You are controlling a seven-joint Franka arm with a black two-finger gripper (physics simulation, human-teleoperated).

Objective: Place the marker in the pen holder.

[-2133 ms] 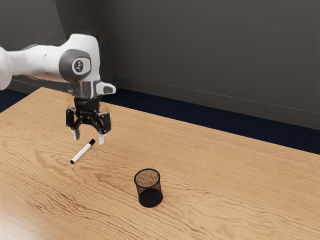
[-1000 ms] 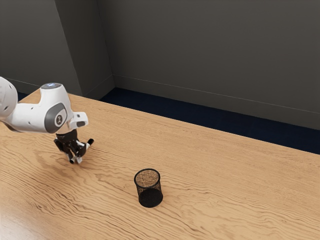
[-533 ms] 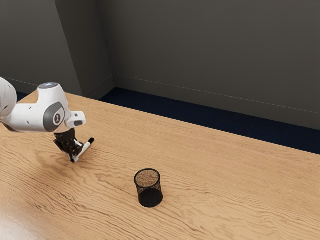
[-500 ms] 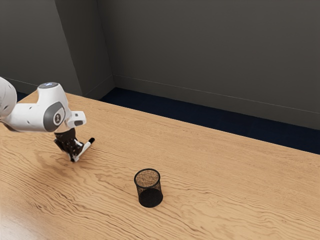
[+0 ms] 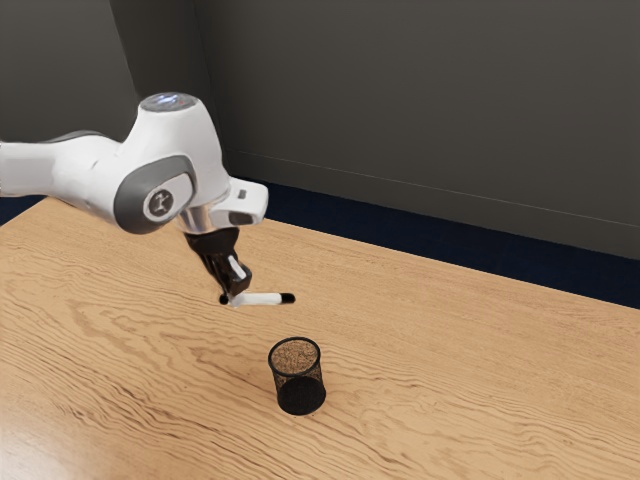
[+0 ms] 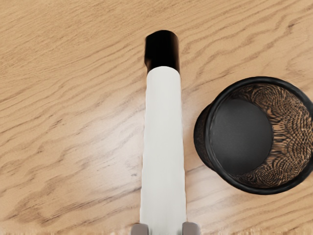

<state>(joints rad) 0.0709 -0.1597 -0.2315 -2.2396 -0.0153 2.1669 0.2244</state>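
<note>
My gripper (image 5: 234, 298) is shut on the white marker (image 5: 262, 299) near one of its ends, above the table. The marker lies roughly level, its black cap pointing toward the exterior view's right. In the wrist view the marker (image 6: 164, 142) runs out from between the two fingertips of the gripper (image 6: 165, 230), cap far from them. The black mesh pen holder (image 5: 300, 390) stands upright on the table, lower and toward the exterior view's right of the hand. From the wrist, the pen holder (image 6: 239, 137) appears beside the marker, its round mouth open and its dark bottom visible.
The wooden table (image 5: 450, 380) extends around the pen holder. Behind its far edge are a dark blue floor (image 5: 400, 242) and a grey wall (image 5: 430, 110).
My hand has risen from the table and moved toward the exterior view's right with the marker, which has turned to point more toward that side. The pen holder has stayed put.
</note>
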